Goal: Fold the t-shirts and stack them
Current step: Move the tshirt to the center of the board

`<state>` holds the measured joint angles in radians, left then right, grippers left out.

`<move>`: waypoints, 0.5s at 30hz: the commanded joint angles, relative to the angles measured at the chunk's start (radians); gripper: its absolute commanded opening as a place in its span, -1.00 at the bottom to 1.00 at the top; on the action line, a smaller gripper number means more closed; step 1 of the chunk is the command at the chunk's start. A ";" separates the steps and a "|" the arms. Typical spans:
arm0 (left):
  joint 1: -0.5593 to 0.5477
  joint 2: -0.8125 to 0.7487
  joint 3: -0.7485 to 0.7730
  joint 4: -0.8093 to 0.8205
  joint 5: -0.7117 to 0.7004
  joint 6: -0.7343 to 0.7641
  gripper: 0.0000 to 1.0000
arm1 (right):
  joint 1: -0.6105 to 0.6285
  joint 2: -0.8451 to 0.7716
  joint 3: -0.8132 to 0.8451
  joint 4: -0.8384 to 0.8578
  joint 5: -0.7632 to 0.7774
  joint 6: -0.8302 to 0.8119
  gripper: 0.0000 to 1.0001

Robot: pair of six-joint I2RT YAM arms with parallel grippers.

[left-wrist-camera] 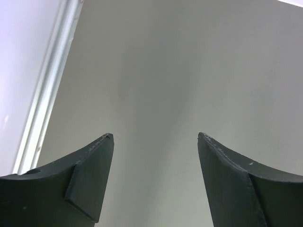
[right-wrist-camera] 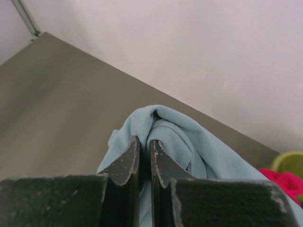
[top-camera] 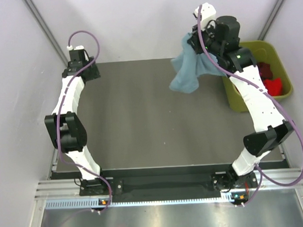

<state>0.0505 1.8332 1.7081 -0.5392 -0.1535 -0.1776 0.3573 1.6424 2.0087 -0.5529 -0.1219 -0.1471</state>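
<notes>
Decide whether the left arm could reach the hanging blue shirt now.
Probably yes: the left gripper is open, and only bare table separates it from the shirt hanging from the right gripper.

Grey-blue t-shirt [right-wrist-camera: 199,142], pinched in right gripper [right-wrist-camera: 144,142]: soft matt cloth, creased. Its fingers [right-wrist-camera: 124,163]: matt black, scuffing seen at tips. Table [top-camera: 141,114] below pincer: dark, smooth, dull sheen. Bin [top-camera: 261,43] beside pincer: olive plastic, faintly glossy. Left gripper [left-wrist-camera: 155,137]: matt black, finely grained.
</notes>
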 commanded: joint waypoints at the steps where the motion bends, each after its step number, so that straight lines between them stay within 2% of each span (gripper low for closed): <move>1: -0.011 -0.072 0.035 -0.082 0.011 0.024 0.56 | 0.003 0.019 0.087 0.082 -0.102 0.086 -1.00; 3: -0.011 -0.092 -0.004 -0.064 0.020 0.027 0.60 | 0.008 0.040 0.096 0.106 -0.130 0.063 -1.00; 5: -0.011 -0.107 -0.024 -0.047 0.015 0.021 0.65 | 0.028 0.068 0.172 0.136 -0.122 0.060 -1.00; 7: -0.009 -0.103 -0.027 -0.044 -0.001 0.012 0.69 | 0.081 0.147 0.296 0.102 -0.124 0.067 -1.00; 8: -0.009 -0.101 -0.025 -0.039 -0.017 0.006 0.70 | 0.109 0.178 0.426 0.088 -0.116 0.052 -1.00; 10: -0.003 -0.094 -0.021 -0.031 -0.040 -0.003 0.71 | 0.199 0.229 0.493 0.100 -0.082 -0.018 -1.00; 15: 0.040 -0.088 -0.013 0.001 -0.006 -0.028 0.72 | 0.333 0.153 0.297 0.281 -0.053 -0.078 -1.00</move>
<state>0.0616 1.7737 1.6894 -0.5835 -0.1612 -0.1837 0.6212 1.8771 2.3569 -0.4484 -0.1669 -0.1768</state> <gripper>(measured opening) 0.859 0.043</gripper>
